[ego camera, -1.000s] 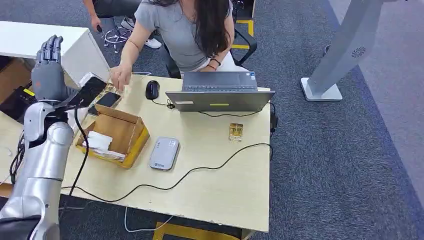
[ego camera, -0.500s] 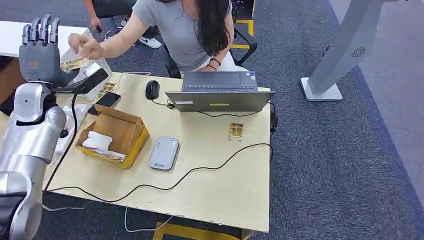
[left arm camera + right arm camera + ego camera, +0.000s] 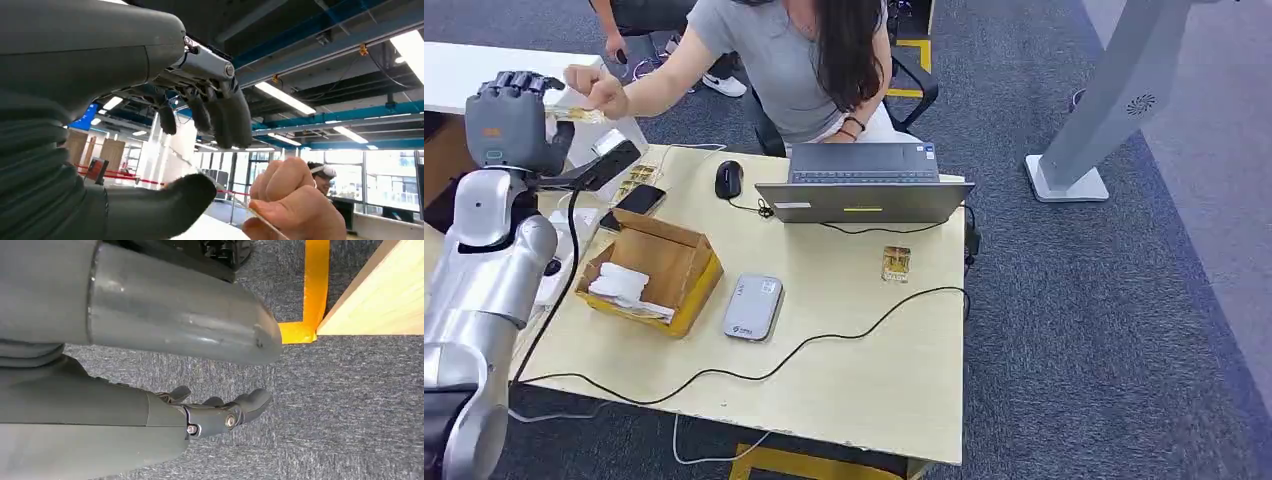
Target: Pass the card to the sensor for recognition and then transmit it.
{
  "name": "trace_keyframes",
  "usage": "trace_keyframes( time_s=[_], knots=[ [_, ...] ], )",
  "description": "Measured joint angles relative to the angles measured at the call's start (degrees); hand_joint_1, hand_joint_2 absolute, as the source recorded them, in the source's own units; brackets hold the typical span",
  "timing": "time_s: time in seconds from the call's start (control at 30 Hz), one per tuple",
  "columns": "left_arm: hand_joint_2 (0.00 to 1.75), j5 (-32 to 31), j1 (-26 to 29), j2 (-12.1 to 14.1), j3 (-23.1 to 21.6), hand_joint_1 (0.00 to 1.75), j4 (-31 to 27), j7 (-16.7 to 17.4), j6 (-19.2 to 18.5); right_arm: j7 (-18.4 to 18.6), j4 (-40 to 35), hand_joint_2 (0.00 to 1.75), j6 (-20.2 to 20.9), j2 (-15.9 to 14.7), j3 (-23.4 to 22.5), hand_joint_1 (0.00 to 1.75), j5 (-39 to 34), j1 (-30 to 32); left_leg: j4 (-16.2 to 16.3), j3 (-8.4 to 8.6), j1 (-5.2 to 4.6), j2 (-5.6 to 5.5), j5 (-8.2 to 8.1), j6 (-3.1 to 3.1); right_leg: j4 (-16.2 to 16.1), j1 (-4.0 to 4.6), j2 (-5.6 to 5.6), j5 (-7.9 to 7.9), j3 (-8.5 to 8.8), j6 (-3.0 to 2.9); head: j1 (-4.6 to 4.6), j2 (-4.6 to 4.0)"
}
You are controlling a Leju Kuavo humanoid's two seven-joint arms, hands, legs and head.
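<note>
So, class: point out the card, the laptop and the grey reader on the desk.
card (image 3: pixel 579 115), head view, its middle.
laptop (image 3: pixel 864 200), head view, lid's back.
grey reader (image 3: pixel 753 306), head view, top face.

This is an open-plan office or demo hall. A person (image 3: pixel 794 60) sits on a swivel chair (image 3: pixel 909 90) at a pale wooden desk (image 3: pixel 864 370) behind an open laptop (image 3: pixel 864 188), with a mouse (image 3: pixel 728 179), a phone (image 3: pixel 639 199), a grey card reader (image 3: pixel 753 306), a cardboard box (image 3: pixel 656 270) and loose cables (image 3: pixel 824 340) on it. Grey carpet (image 3: pixel 1104 330) covers the floor, marked with yellow tape (image 3: pixel 312 290). A white stand (image 3: pixel 1104 110) rises at the far right. The left wrist view shows an exposed ceiling with blue beams (image 3: pixel 340 115), strip lights (image 3: pixel 285 97) and glass walls (image 3: pixel 385 175).
</note>
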Motion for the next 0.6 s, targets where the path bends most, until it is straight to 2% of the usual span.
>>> trace_keyframes(
  time_s=[0.37, 0.47, 0.6],
  knots=[
    [1.75, 1.0, 0.4, 0.0, 0.0, 1.75, 0.1, -0.5, 0.4, 0.2, 0.0, 0.0, 0.0, 0.0, 0.3, 0.0, 0.0, 0.0, 0.0, 0.0, 0.0, 0.0, 0.0, 0.0, 0.0, 0.0, 0.0, 0.0, 0.0, 0.0, 0.0, 0.0],
    [1.75, 2.4, 1.1, -0.1, 0.0, 1.75, 0.1, -1.6, 0.9, 0.2, 0.0, 0.0, -0.1, 0.0, 0.4, 0.0, 0.0, 0.0, 0.0, 0.01, 0.0, 0.0, 0.0, 0.0, 0.0, 0.0, 0.0, 0.0, 0.0, 0.0, 0.0, 0.0],
    [1.75, 3.1, 4.7, -2.1, -0.3, 1.75, -2.1, -3.7, 1.4, 0.2, 0.0, 0.0, -0.3, 0.1, 0.5, 0.0, -0.4, 0.1, 0.0, 0.01, -0.02, -0.01, 0.0, 0.0, 0.0, -0.01, -0.02, 0.0, 0.0, 0.0, 0.0, 0.0]
  ],
)
